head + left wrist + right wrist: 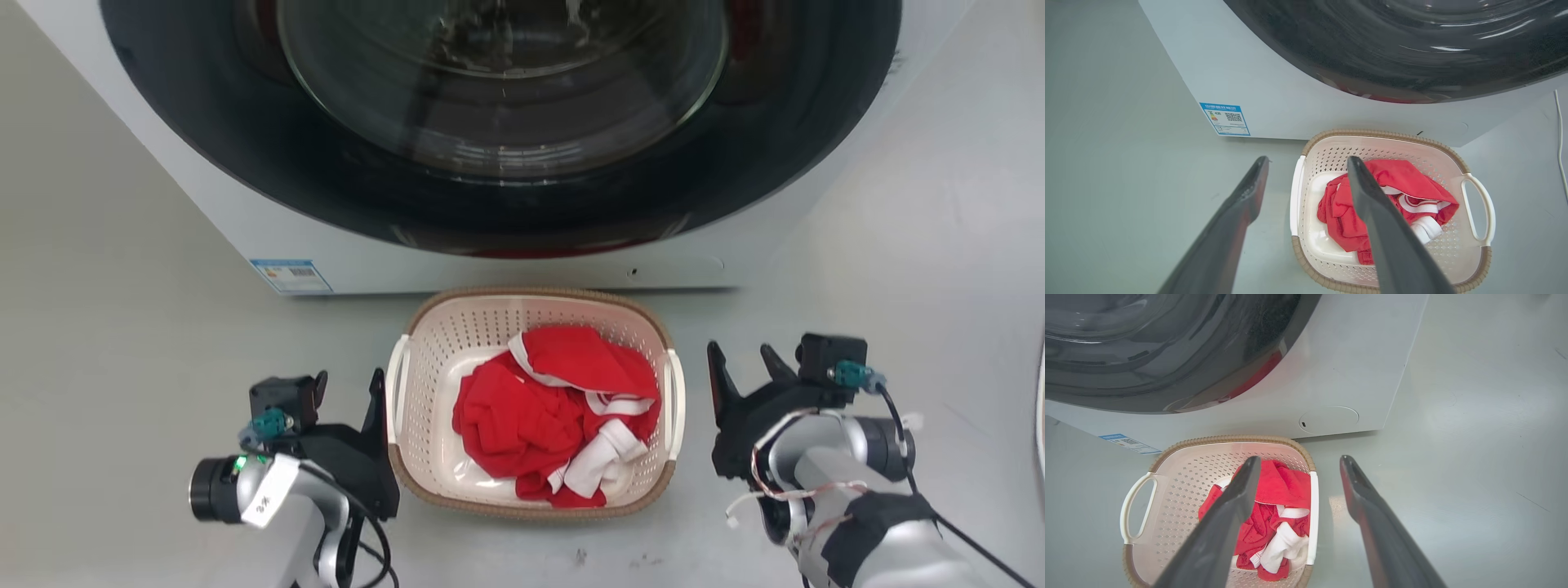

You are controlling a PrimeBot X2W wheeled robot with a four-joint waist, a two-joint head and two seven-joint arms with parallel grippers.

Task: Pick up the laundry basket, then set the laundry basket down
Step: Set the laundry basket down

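My left gripper (1308, 161) and right gripper (1300, 459) both gape wide, flanking the laundry basket (457, 335), which sits on the floor at twelve o'clock, just before the washing machine (261, 229). If one side is gripped or lifted first, I'd expect the basket to tip and spill the red garment (555, 408).

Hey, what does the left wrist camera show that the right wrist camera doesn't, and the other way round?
Left wrist view: the left gripper, open, with the laundry basket's near handle seen between its fingers, and a white cable on the floor. Right wrist view: the right gripper, open, framing the opposite handle, plus the washing machine's round hatch in full. Both: the basket on the floor before the machine, red and white clothes inside, and the blue label.
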